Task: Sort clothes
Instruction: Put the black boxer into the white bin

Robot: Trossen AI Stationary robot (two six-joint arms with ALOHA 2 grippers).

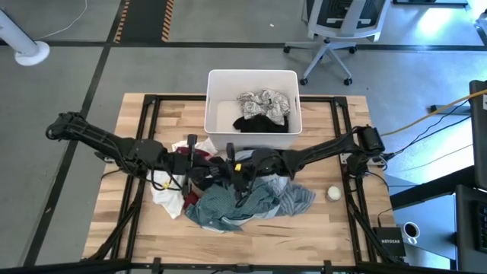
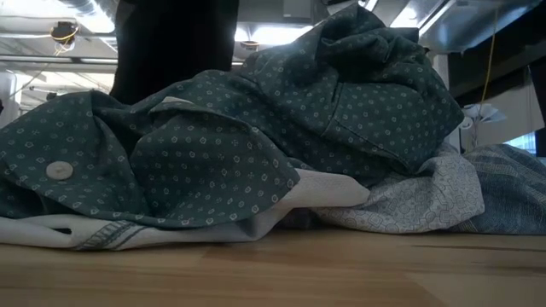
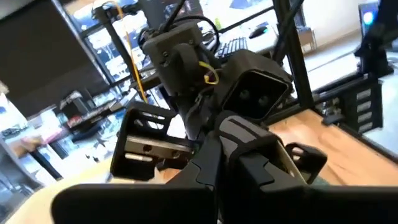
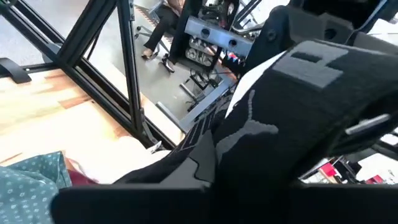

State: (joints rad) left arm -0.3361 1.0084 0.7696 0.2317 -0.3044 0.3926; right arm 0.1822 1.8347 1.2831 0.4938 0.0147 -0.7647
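High view: tub (image 1: 221, 84) holds two garments; pile (image 1: 243, 199) remains at your 6 o'clock. Left gripper (image 1: 199, 164) and right gripper (image 1: 232, 169) both clamped on black piece (image 4: 273, 106).

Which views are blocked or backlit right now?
High view: even light, the clothes pile is plainly lit. Low view: the green dotted shirt fills the frame, ceiling lamps glare behind it. Left wrist view: bright background behind the right arm. Right wrist view: a black garment covers most of it.

Grey floor (image 1: 91, 68), office chair (image 1: 335, 34)
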